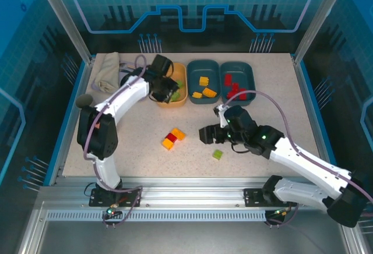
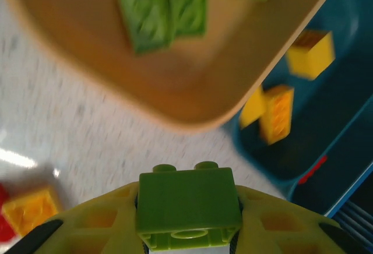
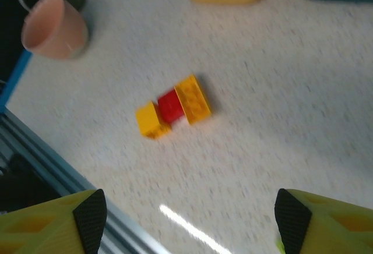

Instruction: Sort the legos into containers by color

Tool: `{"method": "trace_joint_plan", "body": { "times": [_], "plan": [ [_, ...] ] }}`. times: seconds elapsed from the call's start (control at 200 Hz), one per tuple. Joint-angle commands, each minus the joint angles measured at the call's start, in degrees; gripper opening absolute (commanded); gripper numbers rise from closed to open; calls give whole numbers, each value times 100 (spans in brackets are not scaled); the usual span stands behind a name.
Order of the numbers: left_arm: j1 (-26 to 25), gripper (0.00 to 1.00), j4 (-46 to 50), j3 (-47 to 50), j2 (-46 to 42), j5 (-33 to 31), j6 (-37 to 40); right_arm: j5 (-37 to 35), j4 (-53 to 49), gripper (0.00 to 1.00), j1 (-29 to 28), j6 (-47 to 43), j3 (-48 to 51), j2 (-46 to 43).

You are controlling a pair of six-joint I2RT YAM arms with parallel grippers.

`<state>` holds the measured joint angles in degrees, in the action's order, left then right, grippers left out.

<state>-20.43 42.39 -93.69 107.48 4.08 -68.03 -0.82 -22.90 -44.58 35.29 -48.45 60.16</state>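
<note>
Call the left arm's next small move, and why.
Likely nudge the left gripper forward over the yellow tub, then open. It is shut on a green lego, the tub already holds green legos, and in the wrist view the tub's rim lies ahead of the held lego.

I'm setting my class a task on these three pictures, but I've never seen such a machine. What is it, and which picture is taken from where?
Two robot arms stand at a speckled white table. One picture looks down from above; the others come from a camera on each wrist. The left hand grips a lime green plastic brick near the orange-yellow plastic tub, which holds green bricks. The right hand is open near a row of yellow and red bricks. One dark teal plastic tub holds yellow bricks, the other tub red bricks.
</note>
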Motion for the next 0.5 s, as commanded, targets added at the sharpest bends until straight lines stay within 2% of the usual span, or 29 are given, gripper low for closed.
{"method": "trace_joint_plan", "body": {
  "times": [0.0, 0.125, 0.31, 0.495],
  "plan": [
    [296, 35, 220, -801, 729, 21, 1137, 311, 1465, 80, 393, 221, -353, 469],
    [532, 36, 251, -1916, 1650, 133, 1535, 584, 2027, 81, 876, 503, -664, 1104],
    [665, 35, 704, -3563, 2938, 89, 1683, 568, 2708, 82, 1291, 829, -1139, 1913],
    [750, 35, 659, -3900, 3516, 77, 1453, 725, 2613, 82, 1460, 945, -1739, 2472]
  ]
}}
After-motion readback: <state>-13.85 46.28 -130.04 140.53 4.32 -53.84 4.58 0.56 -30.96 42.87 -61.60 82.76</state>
